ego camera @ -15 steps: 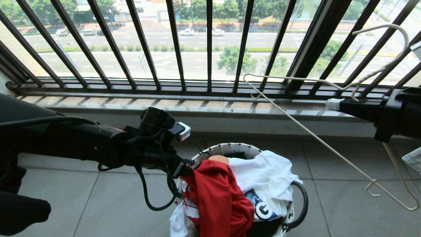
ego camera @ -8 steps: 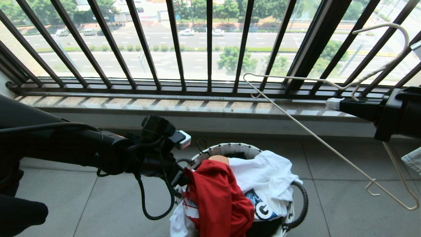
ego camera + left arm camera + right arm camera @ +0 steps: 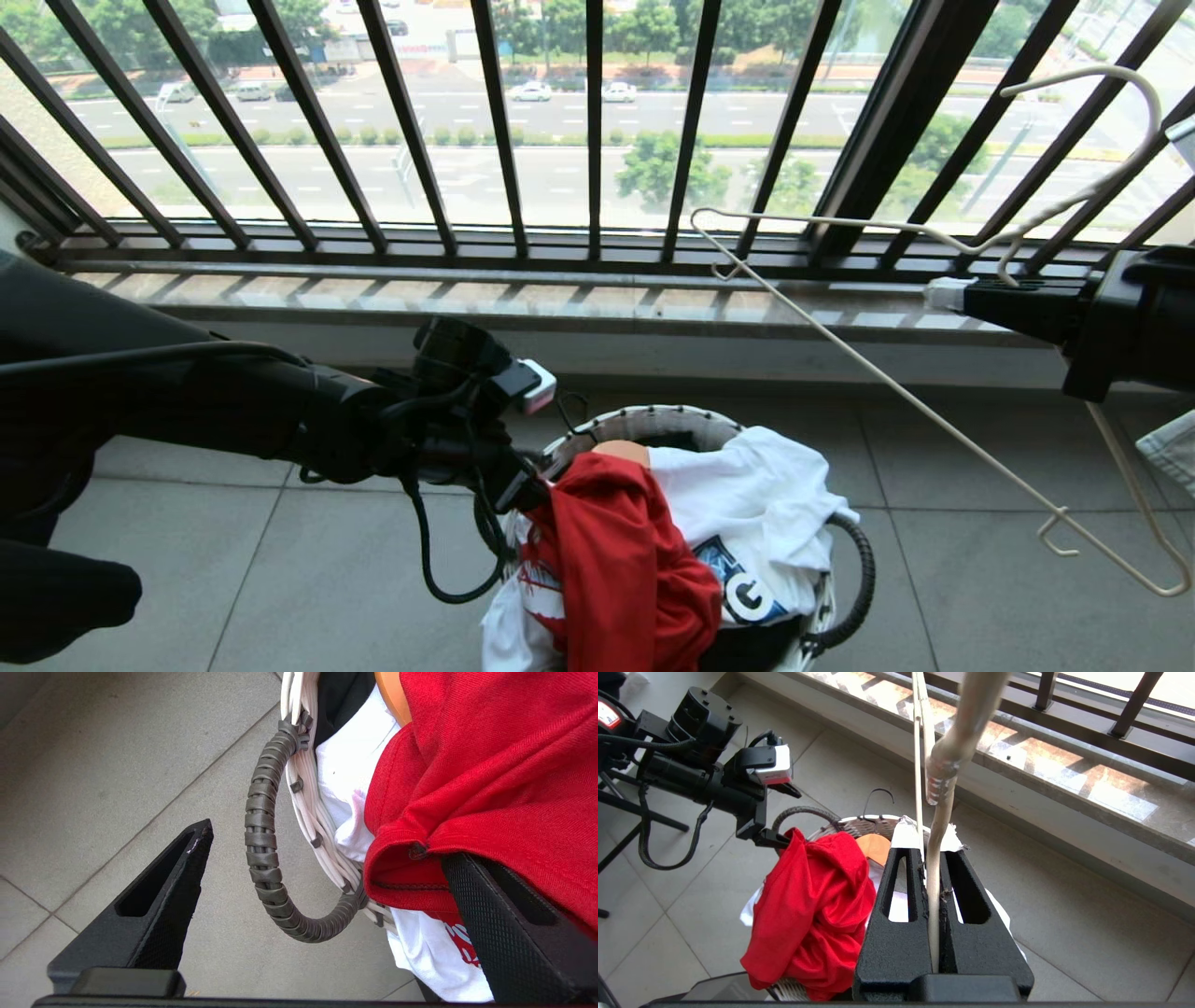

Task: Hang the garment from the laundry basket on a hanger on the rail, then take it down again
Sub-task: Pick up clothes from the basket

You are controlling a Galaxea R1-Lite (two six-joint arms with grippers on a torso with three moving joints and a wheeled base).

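red garment [image 3: 625, 560]: draped over laundry basket [image 3: 644, 422] rim | hanger [image 3: 896, 383]: tilted

I see a plain bright red cotton T-shirt [image 3: 621, 569] at lower centre, draped over a white T-shirt with a blue, black and white print [image 3: 761, 523]. The small round white woven basket [image 3: 644, 422] has dark grey-brown wrapped handles [image 3: 266, 858]. At upper right, the thin wire hanger [image 3: 934, 411] is off-white. Pale grey floor tiles [image 3: 308, 579]; dark brown barred window railing [image 3: 504, 140].
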